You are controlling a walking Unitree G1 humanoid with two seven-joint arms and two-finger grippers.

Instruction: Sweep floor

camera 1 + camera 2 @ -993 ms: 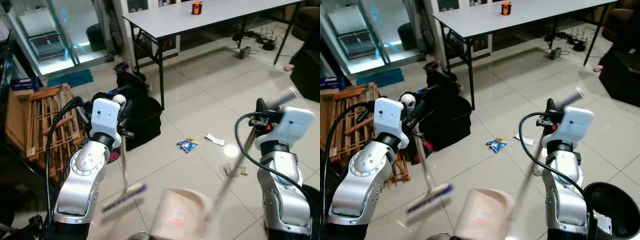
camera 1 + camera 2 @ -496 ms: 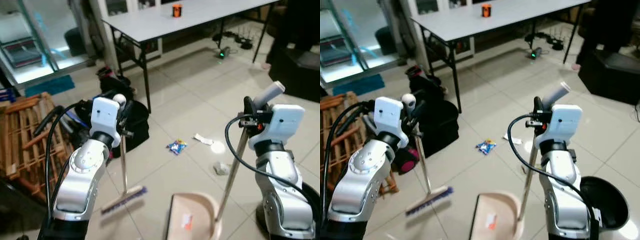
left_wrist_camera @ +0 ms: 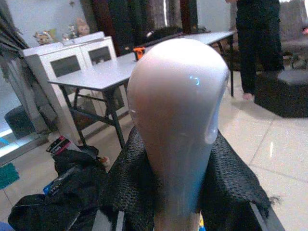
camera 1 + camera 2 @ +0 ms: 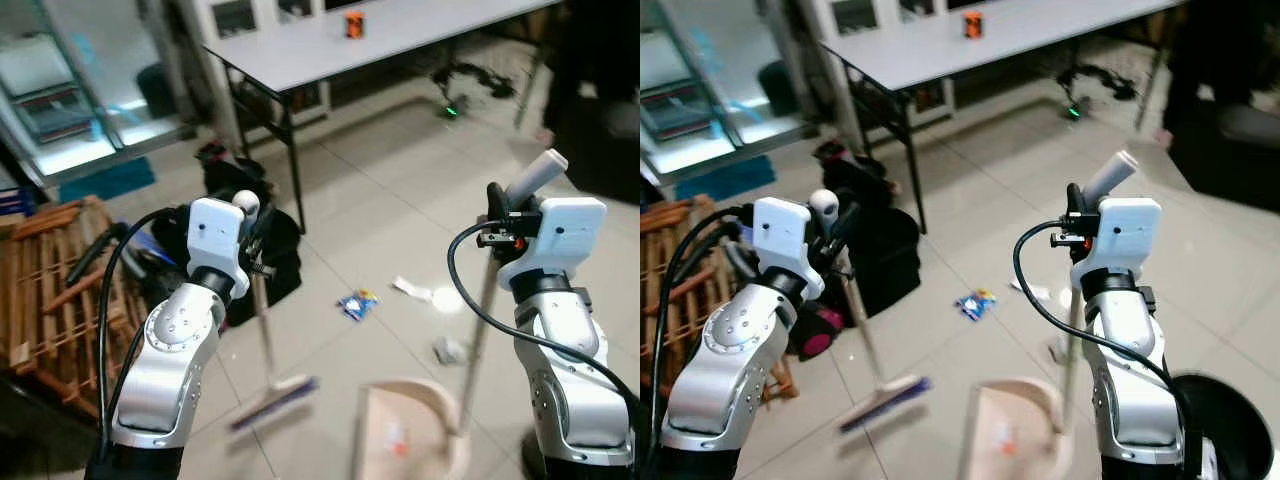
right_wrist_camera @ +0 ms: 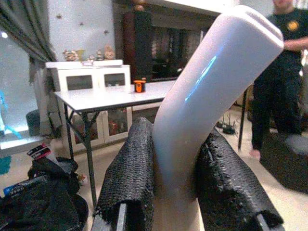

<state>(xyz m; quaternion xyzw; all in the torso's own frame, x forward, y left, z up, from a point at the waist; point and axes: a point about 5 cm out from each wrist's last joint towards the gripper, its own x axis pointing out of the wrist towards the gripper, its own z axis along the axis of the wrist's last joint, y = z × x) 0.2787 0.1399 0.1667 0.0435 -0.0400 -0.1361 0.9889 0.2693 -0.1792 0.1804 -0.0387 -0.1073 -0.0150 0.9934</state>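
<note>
My left gripper is shut on the pale broom handle, black pads pressed on both sides. The broom head rests on the tiles below it. My right gripper is shut on the grey handle of the beige dustpan, whose pole stands almost upright. A small scrap lies inside the pan. On the floor ahead lie a blue wrapper, a white paper scrap and a crumpled piece beside the pole.
A black bag sits just behind the broom, with a wooden crate to the left. A long grey table stands at the back. A black bin is at lower right. A person stands farther back on the right.
The whole view has shifted as I move. The dustpan pole went from slanted to nearly upright, and the broom head swung a little to the right, but is now farther from the pan. Both grips are unchanged.
</note>
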